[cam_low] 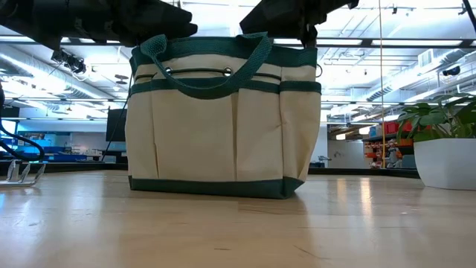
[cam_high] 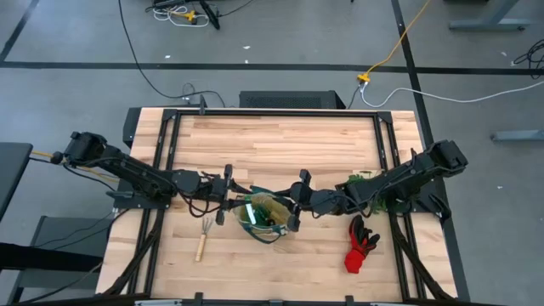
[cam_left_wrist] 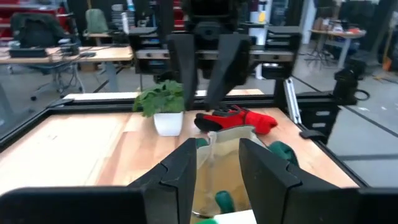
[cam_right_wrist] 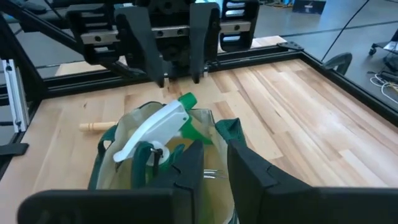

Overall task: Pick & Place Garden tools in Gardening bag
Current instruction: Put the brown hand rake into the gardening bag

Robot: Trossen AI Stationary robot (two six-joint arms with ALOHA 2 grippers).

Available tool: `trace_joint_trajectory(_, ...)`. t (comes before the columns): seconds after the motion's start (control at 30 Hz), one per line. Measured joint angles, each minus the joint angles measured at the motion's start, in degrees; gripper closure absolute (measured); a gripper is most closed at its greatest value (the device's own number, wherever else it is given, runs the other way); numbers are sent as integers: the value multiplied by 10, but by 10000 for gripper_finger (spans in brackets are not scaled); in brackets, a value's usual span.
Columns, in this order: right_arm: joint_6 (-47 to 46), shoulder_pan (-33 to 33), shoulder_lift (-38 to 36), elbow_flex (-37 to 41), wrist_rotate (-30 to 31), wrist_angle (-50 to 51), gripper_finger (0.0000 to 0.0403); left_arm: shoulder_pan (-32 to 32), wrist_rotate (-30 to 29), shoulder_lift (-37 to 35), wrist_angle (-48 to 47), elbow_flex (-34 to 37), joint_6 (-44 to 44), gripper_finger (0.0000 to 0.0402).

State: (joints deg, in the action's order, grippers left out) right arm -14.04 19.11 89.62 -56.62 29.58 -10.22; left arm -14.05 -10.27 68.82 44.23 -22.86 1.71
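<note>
The beige gardening bag [cam_high: 265, 219] with dark green trim stands upright on its base at the table's middle; it also shows in the low view [cam_low: 223, 126]. The green spray bottle with its white nozzle [cam_right_wrist: 155, 127] lies inside it. My right gripper [cam_right_wrist: 214, 165] is at the bag's right rim, fingers nearly together on it. My left gripper [cam_left_wrist: 217, 168] is open just over the bag's left rim and touches nothing that shows. A wooden-handled rake [cam_high: 204, 238] lies on the table left of the bag. The red-black gloves [cam_high: 361, 242] lie to its right. The pruning shears are not in view. My right gripper pinches the bag's top rim by the green trim [cam_right_wrist: 229, 129] on the bag's right side, between its two fingers. The fingers come slanting down from the table's right. The bag stays upright with its base on the table.
A leafy plant in a white pot [cam_left_wrist: 161, 102] stands under my right arm, right of the bag. Black frame rails [cam_high: 166, 153] run along the table's left, right and far sides. Bare wood lies toward the far edge.
</note>
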Motion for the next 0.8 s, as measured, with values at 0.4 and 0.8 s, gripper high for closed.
trace_joint_trajectory(0.4,15,0,0,0,0,10,332,-20,-19,-108,-118,-1,141,275)
trace_joint_trajectory(0.8,34,0,0,0,0,13,332,-104,-66,-200,-606,-136,391,275)
